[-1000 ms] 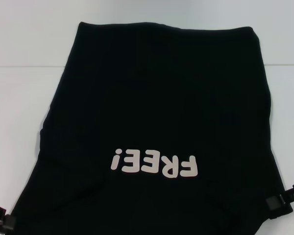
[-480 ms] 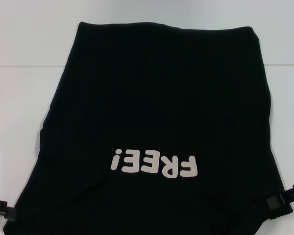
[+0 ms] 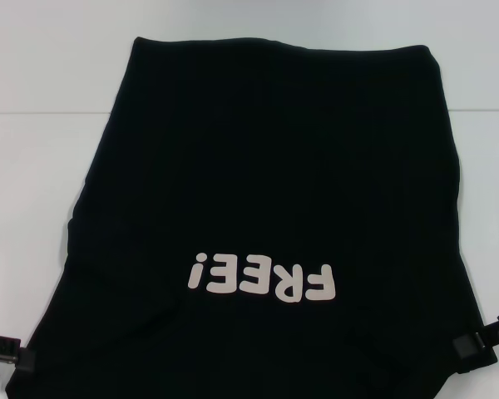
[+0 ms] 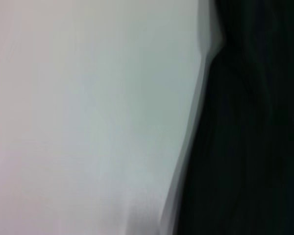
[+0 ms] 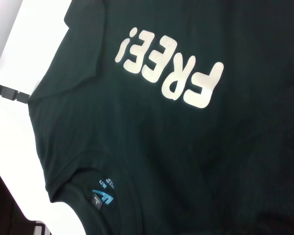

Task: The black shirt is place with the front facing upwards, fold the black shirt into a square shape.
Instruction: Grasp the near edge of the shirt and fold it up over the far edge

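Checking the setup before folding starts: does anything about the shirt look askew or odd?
Nothing stands out. The black shirt lies flat on the white table, print up, sleeves already folded in. The left end effector and right end effector sit at its near corners.

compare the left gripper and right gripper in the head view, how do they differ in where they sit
The left gripper sits at the shirt's left edge, at the picture's bottom-left corner. The right gripper sits slightly higher, against the right edge of the black shirt. Both are black and stay low beside the shirt's near end, by the white table.
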